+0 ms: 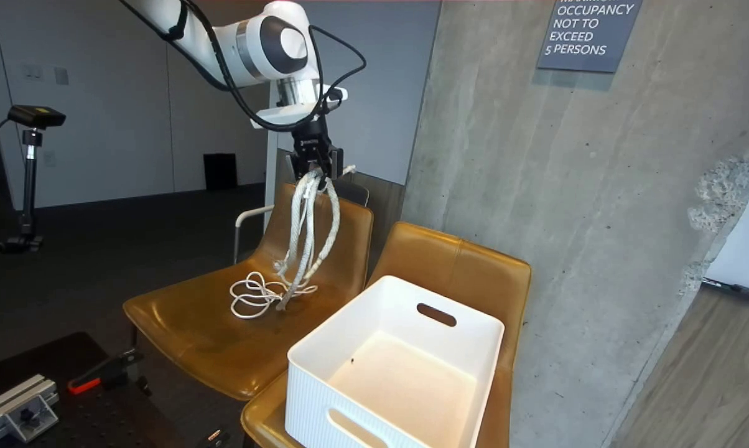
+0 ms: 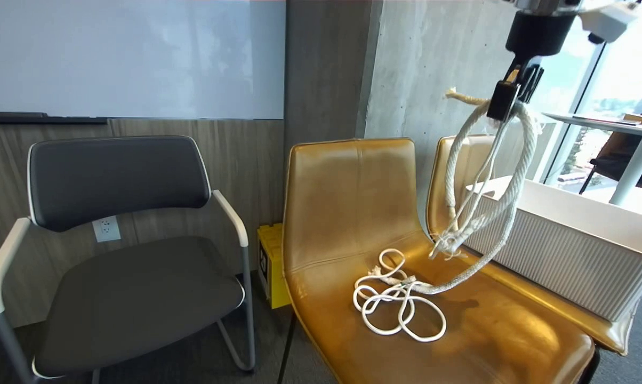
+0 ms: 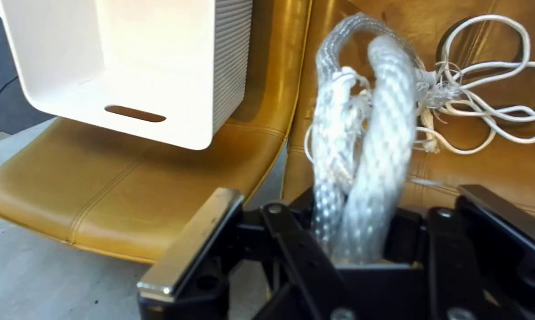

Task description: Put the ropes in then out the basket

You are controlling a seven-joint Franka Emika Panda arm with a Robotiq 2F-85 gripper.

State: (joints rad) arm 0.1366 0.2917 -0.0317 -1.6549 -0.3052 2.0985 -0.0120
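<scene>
Gripper, wrist view, five o'clock: clamped on the ropes, high, presumably for clearance!
Ropes: outside the basket, slack coils on the chair, two o'clock; overlong, probably!
Basket, ten o'clock: mouth up, likely for receiving.

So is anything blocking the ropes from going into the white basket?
Only the side wall of the basket. The ropes hang from the end effector and trail onto the neighbouring chair, lower than the wall's top, so they'd probably need lifting over. Nothing else visible stands between.

Chairs, apparently leather, bear basket and rope loops.
</scene>
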